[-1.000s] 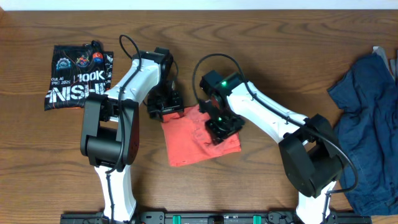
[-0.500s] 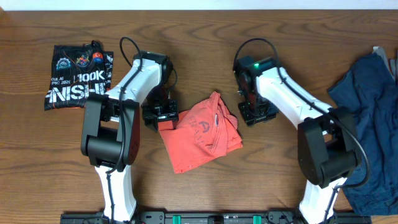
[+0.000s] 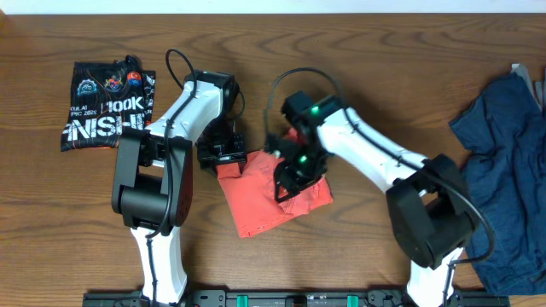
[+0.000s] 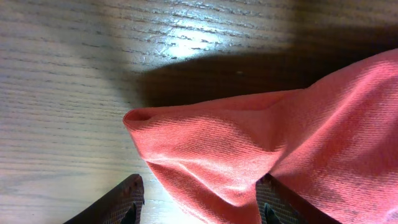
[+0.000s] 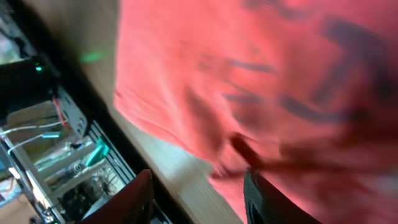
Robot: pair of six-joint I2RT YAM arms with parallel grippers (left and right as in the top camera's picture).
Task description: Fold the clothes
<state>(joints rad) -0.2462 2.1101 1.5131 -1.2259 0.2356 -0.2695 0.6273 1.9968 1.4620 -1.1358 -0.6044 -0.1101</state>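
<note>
Change: the right gripper (image 3: 290,183) is moving back over the soft orange-red T-shirt (image 3: 260,205). A moment ago it was off to the right, and a printed flap was sticking up.
Meaning: the flap is still sticking up, so the fold is probably not pressed down yet.
Left gripper (image 3: 223,160): its fingers (image 4: 129,200) are standing apart, with the shirt corner lying loose between them.
Right fingers (image 5: 135,200): they are looking blurry, so I cannot tell if they are holding cloth.
Shirt: it is sitting in the middle of the brown wooden table (image 3: 358,51), looking like a small, wrinkly square.

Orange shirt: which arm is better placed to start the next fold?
Probably left. The left gripper straddles the shirt's corner, ready to pinch and lift; the right gripper is over its middle.
</note>
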